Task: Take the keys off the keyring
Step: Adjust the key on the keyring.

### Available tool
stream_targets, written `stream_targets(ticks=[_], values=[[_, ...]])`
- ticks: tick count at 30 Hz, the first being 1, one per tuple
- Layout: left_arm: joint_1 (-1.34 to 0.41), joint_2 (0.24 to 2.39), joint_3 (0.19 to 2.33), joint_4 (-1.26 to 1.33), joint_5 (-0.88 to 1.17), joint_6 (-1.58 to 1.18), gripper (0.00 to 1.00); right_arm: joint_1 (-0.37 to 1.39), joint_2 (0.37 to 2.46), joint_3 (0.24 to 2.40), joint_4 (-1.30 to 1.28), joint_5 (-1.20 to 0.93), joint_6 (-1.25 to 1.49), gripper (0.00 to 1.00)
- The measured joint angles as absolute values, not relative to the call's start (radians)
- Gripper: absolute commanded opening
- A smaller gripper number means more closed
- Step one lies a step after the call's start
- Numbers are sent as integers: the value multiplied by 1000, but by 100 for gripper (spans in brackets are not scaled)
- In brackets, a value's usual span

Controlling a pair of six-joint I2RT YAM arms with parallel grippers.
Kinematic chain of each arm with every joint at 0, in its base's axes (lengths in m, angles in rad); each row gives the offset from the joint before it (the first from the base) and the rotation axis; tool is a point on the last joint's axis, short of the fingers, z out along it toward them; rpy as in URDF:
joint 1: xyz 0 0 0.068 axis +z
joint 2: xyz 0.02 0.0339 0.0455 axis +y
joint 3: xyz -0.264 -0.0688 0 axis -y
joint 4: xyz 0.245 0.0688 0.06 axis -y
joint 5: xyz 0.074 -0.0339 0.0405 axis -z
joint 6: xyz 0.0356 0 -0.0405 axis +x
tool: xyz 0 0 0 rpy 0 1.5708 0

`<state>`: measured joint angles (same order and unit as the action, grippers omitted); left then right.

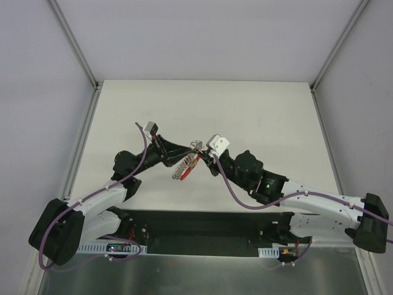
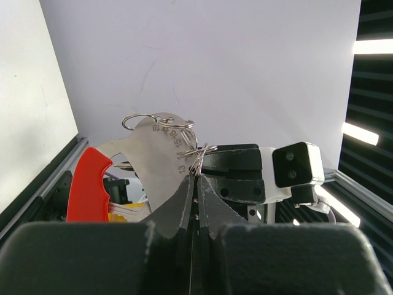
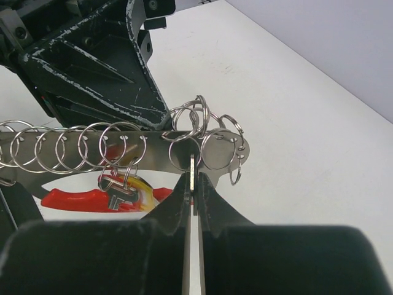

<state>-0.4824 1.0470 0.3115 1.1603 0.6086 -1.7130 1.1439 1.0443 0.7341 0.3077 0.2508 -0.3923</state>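
Keyring (image 3: 153, 163), a flat silvery strip with wire loops and a red plastic piece, is hanging above the white table (image 1: 258, 110).
Left gripper (image 2: 195, 184) and right gripper (image 3: 193, 184) are both clenching its wire loops; small silvery keys (image 3: 116, 198) are dangling below.

The left arm (image 1: 98, 196) rises from its base at the desk's (image 1: 245, 104) near left corner, bends at a raised elbow, and points its forearm right toward the desk's middle. The right arm (image 1: 325, 206) runs low from the near right corner, its wrist aimed left. The left gripper (image 1: 184, 158) and right gripper (image 1: 204, 157) meet tip to tip above the desk's centre. Each gripper's fingers (image 2: 178, 209) (image 3: 215, 212) are pressed tightly together, with barely a sliver between the tips.
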Motion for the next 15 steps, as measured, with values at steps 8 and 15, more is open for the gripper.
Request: stream_targets(ticks=[8, 15], values=[[-482, 1061, 311, 1178, 609, -1713, 0, 1140, 1047, 734, 301, 204, -393, 1], [-482, 1069, 311, 1193, 610, -1713, 0, 1139, 1055, 735, 299, 154, -393, 1]])
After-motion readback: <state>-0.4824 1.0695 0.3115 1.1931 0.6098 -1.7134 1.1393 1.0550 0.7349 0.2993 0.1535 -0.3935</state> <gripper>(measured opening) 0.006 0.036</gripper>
